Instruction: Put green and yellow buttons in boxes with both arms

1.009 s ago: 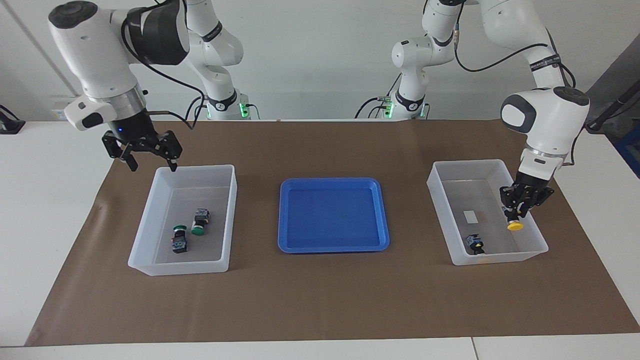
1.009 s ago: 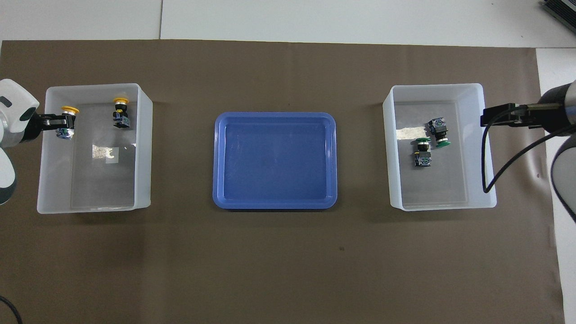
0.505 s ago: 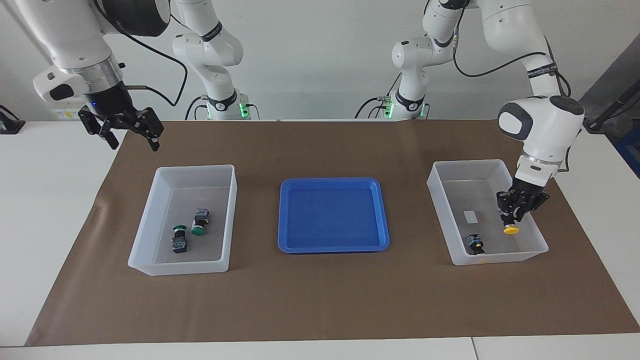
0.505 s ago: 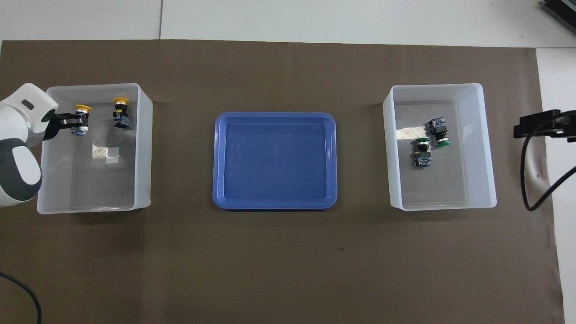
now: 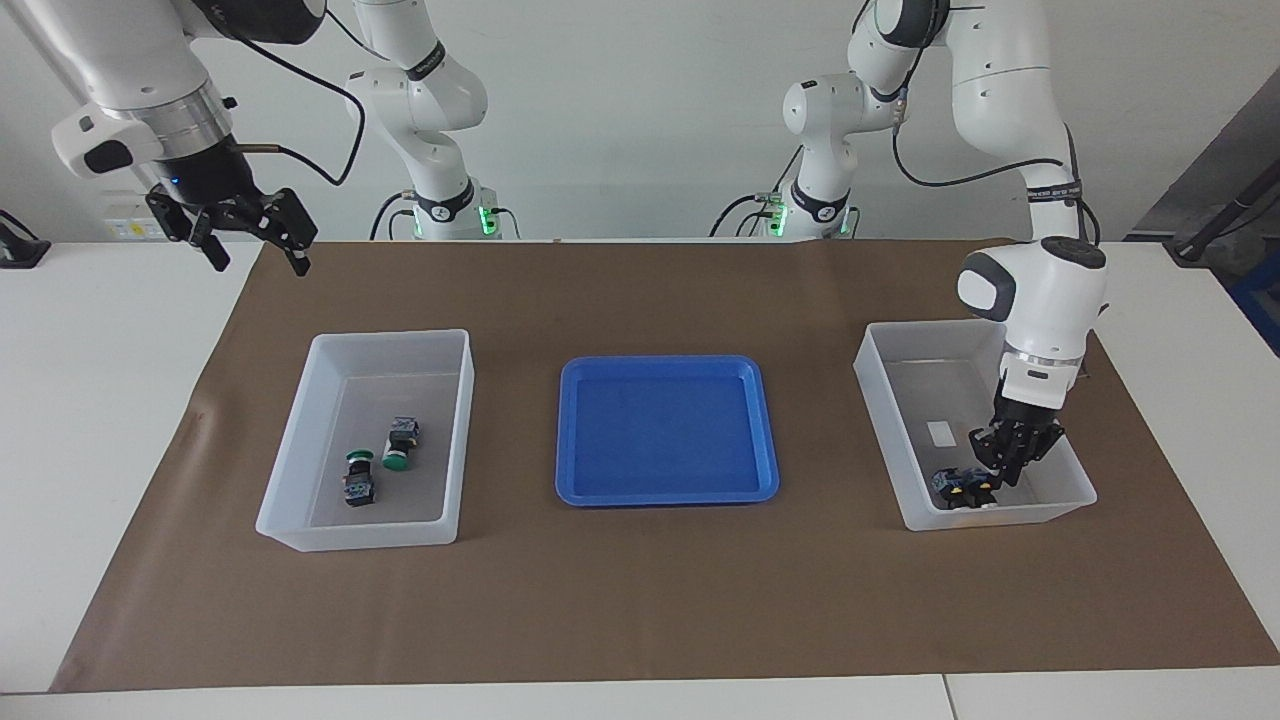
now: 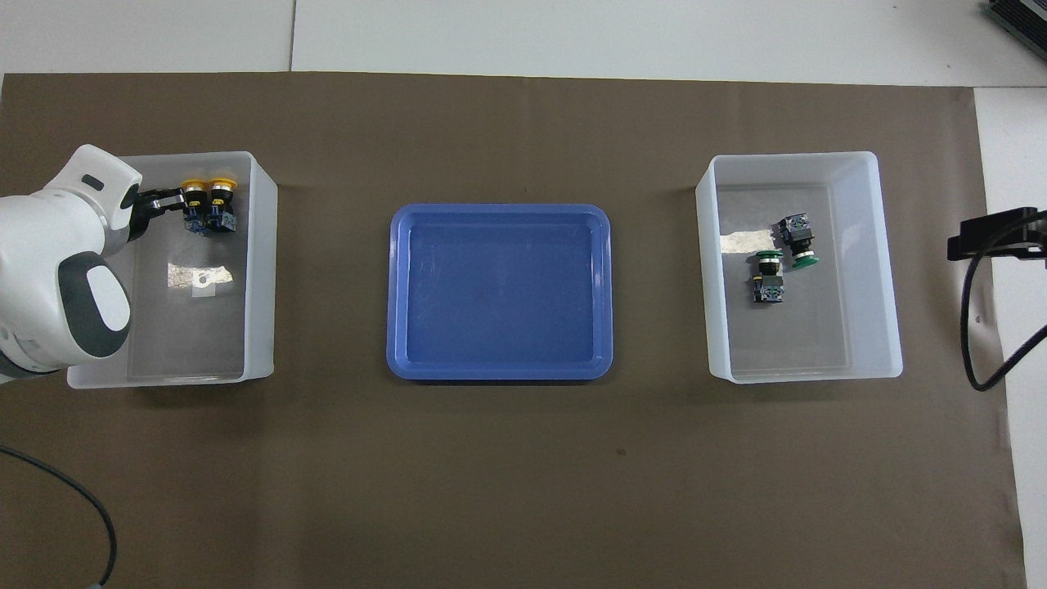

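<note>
Two green buttons (image 5: 358,480) (image 5: 400,443) lie in the clear box (image 5: 390,338) toward the right arm's end; they also show in the overhead view (image 6: 767,276) (image 6: 799,241). My left gripper (image 5: 1005,468) is low inside the other clear box (image 5: 935,325), shut on a yellow button (image 6: 194,188). That button is right beside the second yellow button (image 6: 221,188), which shows in the facing view (image 5: 952,485). My right gripper (image 5: 250,235) is open and empty, raised over the mat's side edge, beyond the green buttons' box.
A blue tray (image 5: 665,430) sits mid-table between the two boxes, on a brown mat (image 5: 640,600). A small scrap of tape (image 6: 199,276) lies on the floor of the yellow buttons' box.
My left gripper has carried the yellow button down and across the box to beside the other yellow button. My right gripper has risen and pulled back from the green buttons' box.
</note>
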You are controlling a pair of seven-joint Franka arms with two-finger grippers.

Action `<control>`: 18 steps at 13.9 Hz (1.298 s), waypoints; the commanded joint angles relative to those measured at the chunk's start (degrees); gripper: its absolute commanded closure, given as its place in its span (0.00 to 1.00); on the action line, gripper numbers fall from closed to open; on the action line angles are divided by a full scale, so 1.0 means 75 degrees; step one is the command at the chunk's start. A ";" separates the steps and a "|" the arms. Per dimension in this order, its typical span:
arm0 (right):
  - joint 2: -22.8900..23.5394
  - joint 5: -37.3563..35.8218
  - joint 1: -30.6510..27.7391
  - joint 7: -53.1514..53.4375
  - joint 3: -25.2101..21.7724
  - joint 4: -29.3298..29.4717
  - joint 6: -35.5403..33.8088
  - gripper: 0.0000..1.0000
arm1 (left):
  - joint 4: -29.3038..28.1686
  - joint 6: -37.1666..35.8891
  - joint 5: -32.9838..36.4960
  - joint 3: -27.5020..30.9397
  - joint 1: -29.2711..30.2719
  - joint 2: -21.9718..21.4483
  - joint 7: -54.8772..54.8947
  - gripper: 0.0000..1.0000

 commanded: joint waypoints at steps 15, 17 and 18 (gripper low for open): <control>-0.0228 -0.0131 0.0019 -0.0257 -0.0016 -0.0300 -0.0236 0.00 | 0.0016 -0.4395 -0.0059 0.0090 -0.0944 -0.2790 0.0216 0.00; -0.0240 -0.0120 0.0019 -0.0245 -0.0016 -0.0300 -0.0225 0.00 | -0.0008 -0.5356 -0.0024 0.0078 -0.1190 -0.3341 0.0204 0.00; -0.0240 -0.0120 0.0019 -0.0233 -0.0004 -0.0300 -0.0225 0.00 | -0.0008 -0.5767 -0.0012 0.0055 -0.1260 -0.3553 0.0204 0.00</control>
